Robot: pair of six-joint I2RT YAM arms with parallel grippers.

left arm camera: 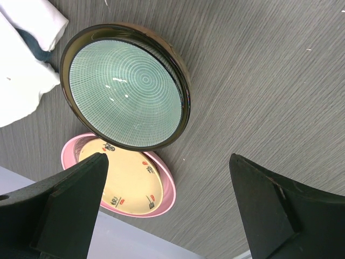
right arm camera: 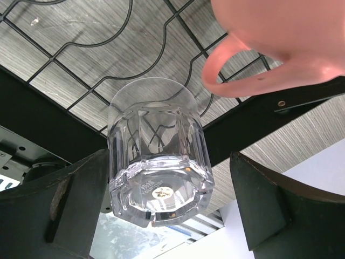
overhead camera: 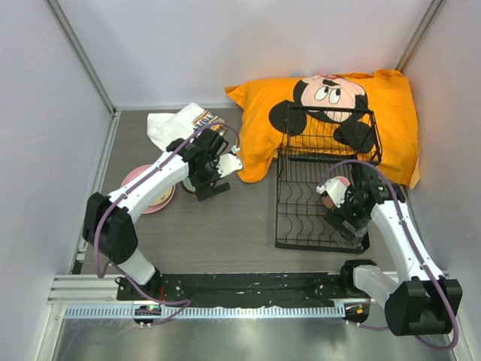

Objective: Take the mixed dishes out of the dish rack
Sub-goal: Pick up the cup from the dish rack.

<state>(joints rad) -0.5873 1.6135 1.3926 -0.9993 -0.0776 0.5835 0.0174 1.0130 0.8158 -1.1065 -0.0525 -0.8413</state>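
The black wire dish rack [overhead camera: 301,199] stands right of centre. Inside it a small clear glass [right arm camera: 159,162] stands mouth down, with a pink handled mug [right arm camera: 280,38] just beyond. My right gripper [right arm camera: 170,205] is open around the glass: the left finger is close against it and the right finger stands apart. On the table at the left a brown bowl with a green patterned inside [left arm camera: 126,86] rests beside a pink plate [left arm camera: 170,191], which carries a tan plate [left arm camera: 124,183]. Above them my left gripper [left arm camera: 167,210] hangs open and holds nothing.
An orange Mickey Mouse pillow [overhead camera: 255,113] lies under the rack's far end, where the raised wire basket [overhead camera: 331,131] stands. A white cloth [overhead camera: 176,124] is crumpled at the back left near the bowl. Grey walls enclose the table on three sides.
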